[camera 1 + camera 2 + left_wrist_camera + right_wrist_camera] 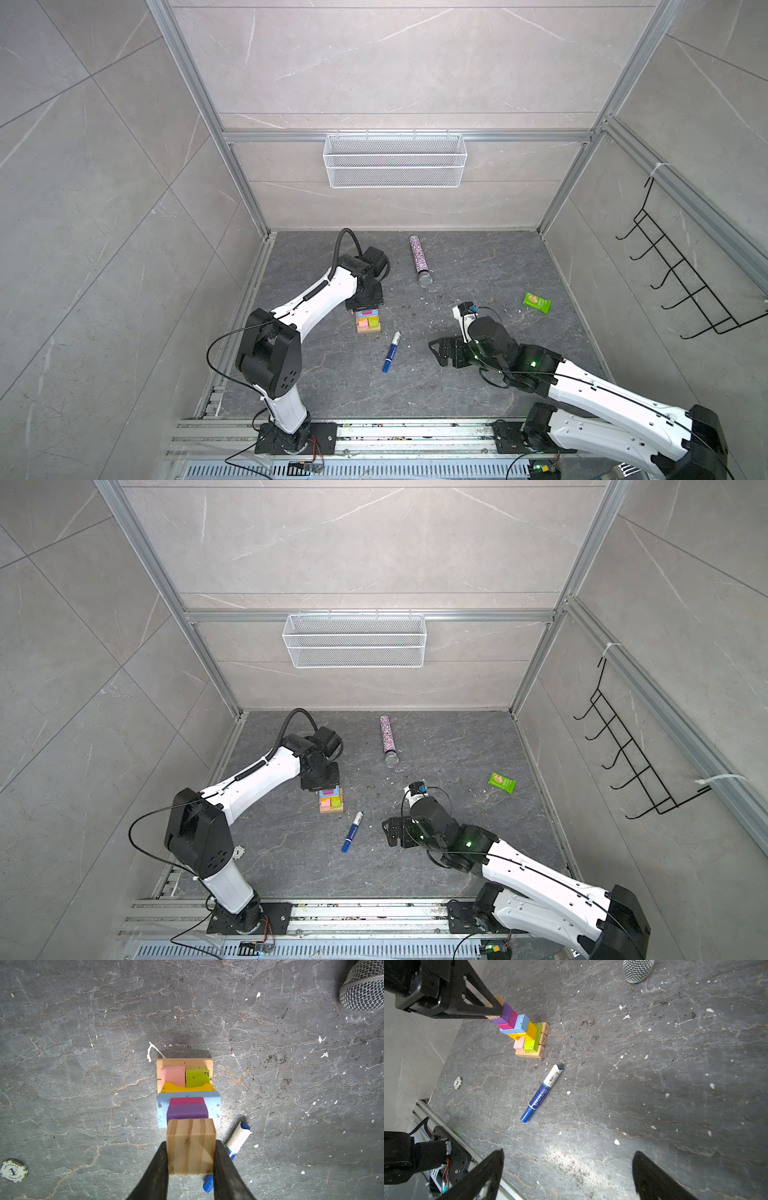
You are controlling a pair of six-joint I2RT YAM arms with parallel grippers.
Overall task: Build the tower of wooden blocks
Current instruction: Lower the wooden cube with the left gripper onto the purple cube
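Left end effector (pixel 191 1144), pointing down, grips tan cube (pixel 189 1136) over tower (pixel 527 1030)

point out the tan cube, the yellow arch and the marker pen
tan cube (pixel 190 1146), left wrist view, middle of its grained face
yellow arch (pixel 532 1030), right wrist view, its broad side face
marker pen (pixel 539 1095), right wrist view, blue barrel near mid-length

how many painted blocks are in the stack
6: pink and lime-green side by side on the tan base, then yellow arch, light-blue, magenta, purple going up, below the tan cube in the left gripper. Others could be hidden.
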